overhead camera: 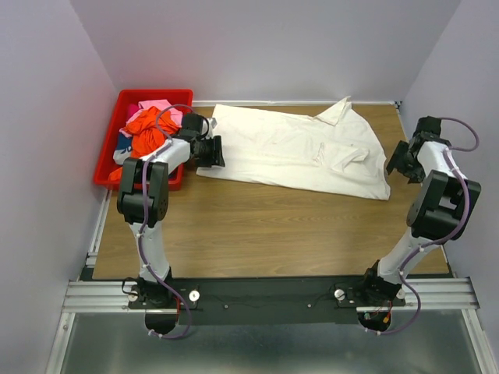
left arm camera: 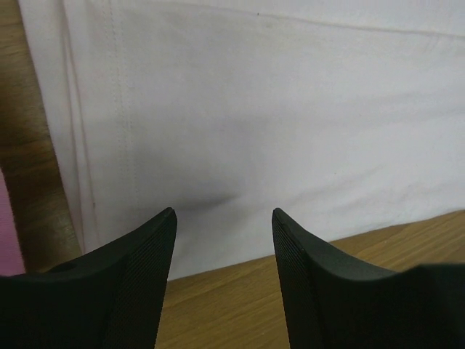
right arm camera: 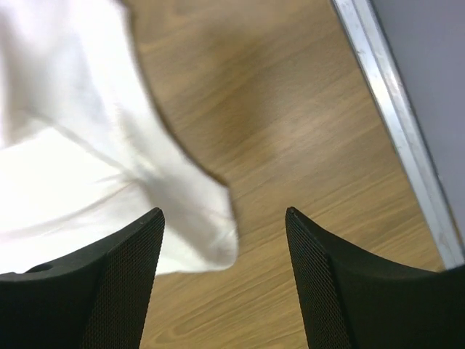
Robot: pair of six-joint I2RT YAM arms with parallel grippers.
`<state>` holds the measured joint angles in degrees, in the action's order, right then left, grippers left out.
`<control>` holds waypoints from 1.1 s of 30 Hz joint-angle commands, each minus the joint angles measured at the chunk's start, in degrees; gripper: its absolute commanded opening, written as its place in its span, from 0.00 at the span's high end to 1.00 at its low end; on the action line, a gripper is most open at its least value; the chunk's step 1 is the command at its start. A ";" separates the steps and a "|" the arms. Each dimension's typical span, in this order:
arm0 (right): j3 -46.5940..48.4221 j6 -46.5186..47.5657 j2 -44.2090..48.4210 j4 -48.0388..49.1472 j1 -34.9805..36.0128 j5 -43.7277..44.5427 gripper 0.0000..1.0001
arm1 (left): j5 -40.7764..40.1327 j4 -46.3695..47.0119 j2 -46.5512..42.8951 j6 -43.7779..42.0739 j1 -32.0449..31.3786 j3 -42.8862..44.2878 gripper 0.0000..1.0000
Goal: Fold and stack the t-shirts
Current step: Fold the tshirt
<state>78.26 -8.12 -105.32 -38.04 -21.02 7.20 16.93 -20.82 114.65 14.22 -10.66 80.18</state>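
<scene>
- A white t-shirt is lying spread and rumpled across the far half of the wooden table.
- The left gripper is hovering at the shirt's left edge, its fingers standing apart and gripping nothing.
- The right gripper is hanging just beyond the shirt's right edge, its fingers likewise parted.
- Orange and pink clothes are sitting piled in a red bin at far left.

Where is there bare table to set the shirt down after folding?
Widest bare wood: the near half of the table, between the near edge of the white t-shirt and the arm bases. A narrow strip lies right of the shirt, by the right gripper. Far left is crowded: red bin, left gripper.
</scene>
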 commanded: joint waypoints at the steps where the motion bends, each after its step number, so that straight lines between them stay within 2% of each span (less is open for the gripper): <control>1: 1.46 -3.21 5.38 -0.28 0.71 -9.55 0.25 | -1.55 -4.58 -1.10 -1.48 -2.00 5.50 0.36; 7: -0.73 -6.46 4.51 3.32 9.85 -16.85 0.23 | 3.09 -2.57 2.77 0.28 -4.64 11.05 0.37; 11: -4.51 -10.94 1.44 9.20 11.00 -21.08 0.22 | 5.75 1.12 5.23 1.87 -4.73 8.86 0.37; 15: -5.92 -11.22 -1.73 10.09 11.00 -21.79 0.22 | 6.36 2.97 6.02 0.82 -4.73 6.31 0.37; 25: -12.15 -13.59 -2.79 8.86 10.82 -15.13 0.21 | 4.61 5.61 4.01 0.90 -4.64 -3.97 0.37; 33: -16.64 -17.01 1.51 -0.44 7.23 -7.47 0.18 | 4.60 5.35 -2.41 1.69 -4.81 -15.05 0.36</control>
<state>65.89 -22.96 -103.96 -27.66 -10.94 -8.05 22.61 -7.94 112.88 15.51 -15.25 71.33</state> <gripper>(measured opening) 0.802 0.633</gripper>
